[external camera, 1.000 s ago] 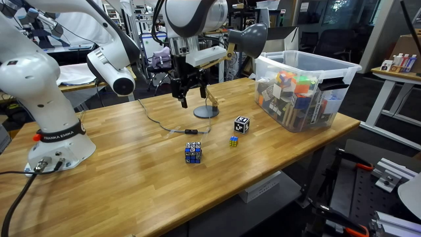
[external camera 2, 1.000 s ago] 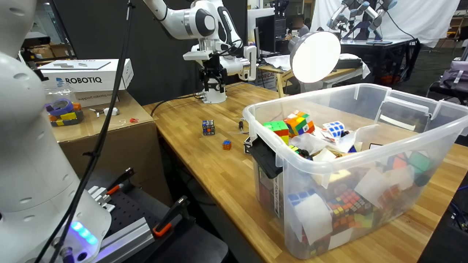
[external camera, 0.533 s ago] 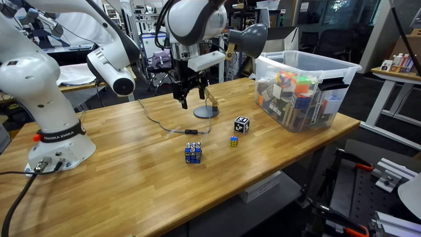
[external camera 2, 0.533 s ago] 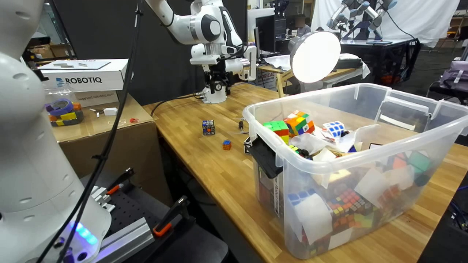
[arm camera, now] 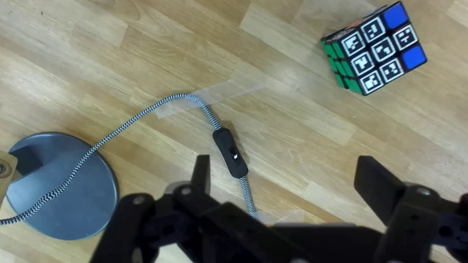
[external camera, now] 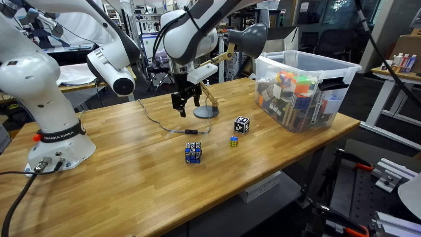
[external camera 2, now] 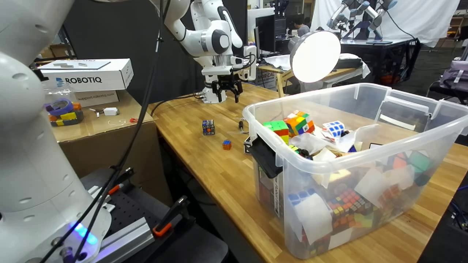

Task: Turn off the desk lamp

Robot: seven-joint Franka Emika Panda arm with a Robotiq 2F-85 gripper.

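The desk lamp's dark head [external camera: 251, 40] sits on its jointed wooden arm [external camera: 210, 93] above a round dark base [external camera: 205, 112]. Its face glows bright white in an exterior view [external camera 2: 316, 56]. The base also shows in the wrist view [arm camera: 73, 204]. A black inline switch [arm camera: 230, 152] lies on the patterned cord [arm camera: 128, 124] on the table; the switch also shows in an exterior view [external camera: 191, 131]. My gripper [arm camera: 284, 164] is open and empty above the table. In the wrist view the switch lies ahead of the fingertips, nearer the left one. The gripper also shows in both exterior views [external camera: 189, 109] [external camera 2: 228, 98].
A blue marker-faced cube [external camera: 193, 152], a small cube [external camera: 234, 141] and a black-and-white cube [external camera: 241, 124] stand on the table. A clear bin [external camera 2: 318, 166] full of puzzle pieces stands at one end. Another white arm [external camera: 62, 138] is mounted on the table.
My gripper has come down in one exterior picture, and right and down in the opposite one. It has turned somewhat. The lamp, cord and cubes have not moved.
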